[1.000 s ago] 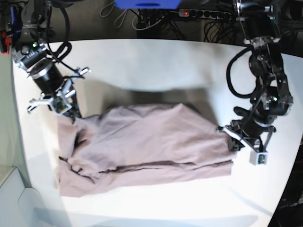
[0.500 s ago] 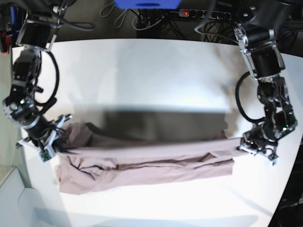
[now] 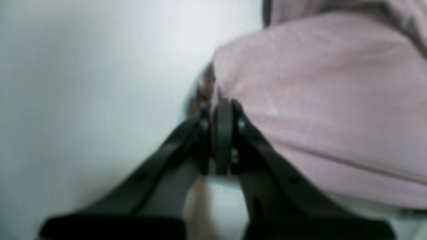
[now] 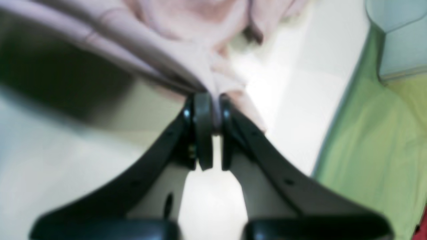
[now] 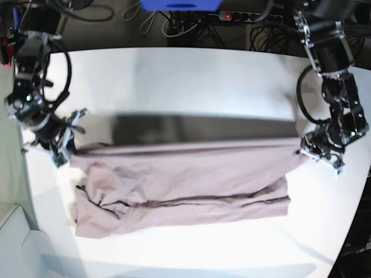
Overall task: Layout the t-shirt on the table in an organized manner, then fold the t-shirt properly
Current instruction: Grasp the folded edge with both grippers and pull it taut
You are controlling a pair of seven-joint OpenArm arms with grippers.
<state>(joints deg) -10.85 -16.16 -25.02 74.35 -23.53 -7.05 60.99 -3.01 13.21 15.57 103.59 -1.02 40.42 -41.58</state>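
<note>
both grippers clamped on t-shirt (image 5: pixel 185 174), top edge now lower, pulled taut

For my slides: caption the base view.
Both grippers, left gripper and right gripper, pinch the t-shirt taut above the table.

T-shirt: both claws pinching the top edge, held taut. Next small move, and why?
Probably carry that edge away from the folded part, toward the far side, then lower it. The left claw and right claw are each shut on the t-shirt, its upper edge raised and casting a shadow on the table, while the lower part lies doubled and creased.
</note>
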